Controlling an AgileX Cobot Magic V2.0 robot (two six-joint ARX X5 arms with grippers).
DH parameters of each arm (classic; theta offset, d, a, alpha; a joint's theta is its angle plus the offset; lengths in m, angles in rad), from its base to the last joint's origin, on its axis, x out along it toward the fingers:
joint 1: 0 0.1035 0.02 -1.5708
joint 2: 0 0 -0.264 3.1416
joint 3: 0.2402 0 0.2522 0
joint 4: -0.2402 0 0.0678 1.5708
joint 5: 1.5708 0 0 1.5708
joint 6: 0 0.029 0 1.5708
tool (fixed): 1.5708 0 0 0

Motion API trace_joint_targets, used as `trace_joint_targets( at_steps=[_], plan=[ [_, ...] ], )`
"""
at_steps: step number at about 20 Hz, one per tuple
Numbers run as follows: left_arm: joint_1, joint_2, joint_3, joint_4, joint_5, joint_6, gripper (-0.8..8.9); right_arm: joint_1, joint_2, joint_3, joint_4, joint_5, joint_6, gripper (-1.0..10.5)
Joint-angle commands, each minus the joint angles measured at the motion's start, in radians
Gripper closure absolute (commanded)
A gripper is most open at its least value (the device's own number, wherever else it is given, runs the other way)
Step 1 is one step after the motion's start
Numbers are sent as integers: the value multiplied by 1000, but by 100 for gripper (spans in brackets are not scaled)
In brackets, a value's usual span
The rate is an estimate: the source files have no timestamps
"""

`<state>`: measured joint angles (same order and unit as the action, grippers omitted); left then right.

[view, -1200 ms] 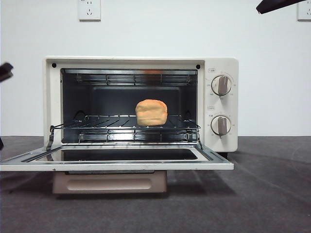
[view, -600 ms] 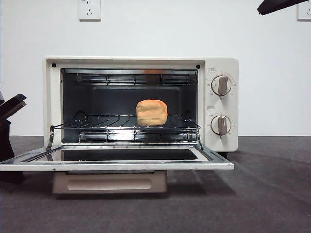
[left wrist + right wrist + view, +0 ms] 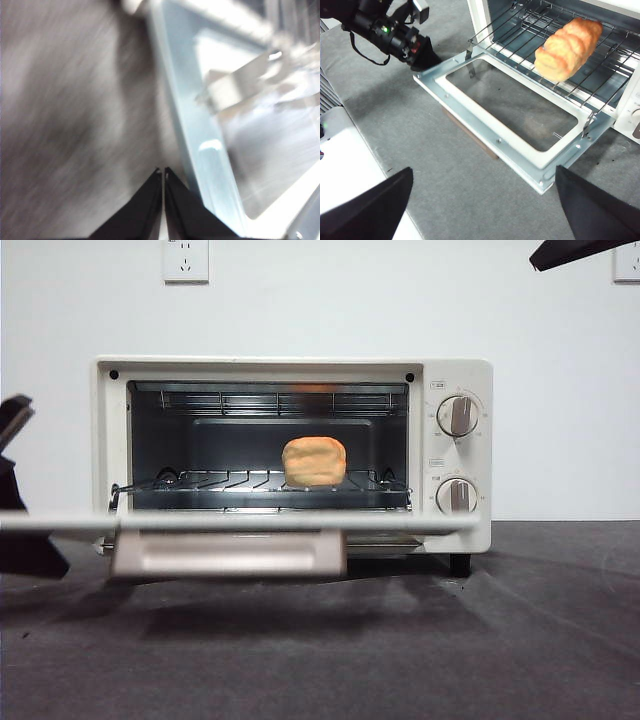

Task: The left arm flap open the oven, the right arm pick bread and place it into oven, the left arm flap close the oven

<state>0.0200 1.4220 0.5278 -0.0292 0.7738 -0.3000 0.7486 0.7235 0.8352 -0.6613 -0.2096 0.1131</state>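
Note:
The cream-white oven (image 3: 455, 375) stands in the middle of the table. Its door (image 3: 300, 522) is partly raised and seen edge-on, with the beige handle (image 3: 228, 553) hanging below it. The bread (image 3: 314, 461) lies on the wire rack inside and also shows in the right wrist view (image 3: 568, 47). My left gripper (image 3: 163, 172) is shut and sits against the door's left front corner (image 3: 200, 130); it shows as a dark shape at the left edge of the front view (image 3: 30, 550). My right gripper (image 3: 483, 170) is open and empty, high above the door (image 3: 485, 130).
Two round knobs (image 3: 458, 415) (image 3: 456, 495) are on the oven's right panel. Wall sockets (image 3: 186, 260) (image 3: 627, 260) are on the white wall behind. The right arm's black tip (image 3: 580, 250) is at the top right corner. A white surface shows at the lower left of the right wrist view.
The oven door has swung up from lying flat open to partly raised. My left gripper has come in from the left edge and dropped to the door's left corner. The bread has not moved.

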Motion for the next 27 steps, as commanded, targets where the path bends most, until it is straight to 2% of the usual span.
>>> trace_joint_targets(
  at_steps=[1, 15, 21, 27],
  plan=[
    [-1, 9, 16, 77, 82, -58, 799, 6, 6, 10, 8, 0, 14, 498],
    [40, 5, 16, 475, 92, -279, 798, 6, 6, 10, 8, 1, 36, 498],
    [36, -19, 17, 462, 93, -288, 798, 6, 6, 10, 9, 4, 36, 498],
    [13, -146, 17, 398, 89, -271, 798, 6, 7, 10, 10, 13, 36, 498]
  ],
)
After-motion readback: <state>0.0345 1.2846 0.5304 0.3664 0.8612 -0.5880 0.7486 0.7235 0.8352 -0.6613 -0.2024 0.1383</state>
